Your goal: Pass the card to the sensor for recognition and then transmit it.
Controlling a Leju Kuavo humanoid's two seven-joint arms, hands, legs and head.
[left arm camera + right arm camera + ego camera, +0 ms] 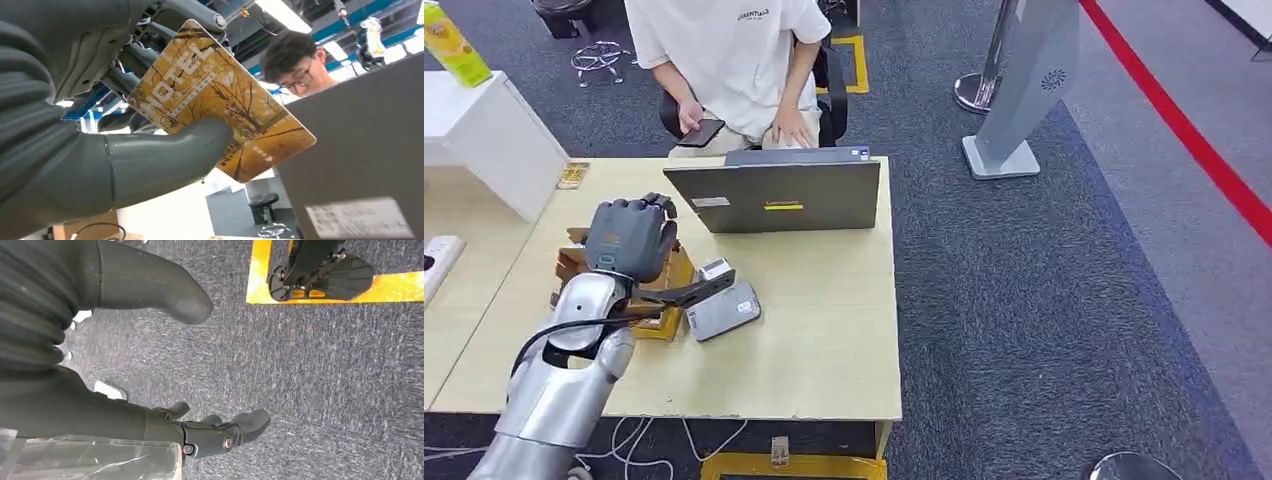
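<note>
Left hand (150, 160) of mine pinches the yellow hotel card (220, 100) at centre frame, while my right hand (200, 430) hangs open-fingered over grey carpet (325, 365), holding nothing.

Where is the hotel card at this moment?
The card is held in the left hand, pinched under its thumb in the left wrist view. In the head view that hand is above the table's left side, beside the grey laptop.
</note>
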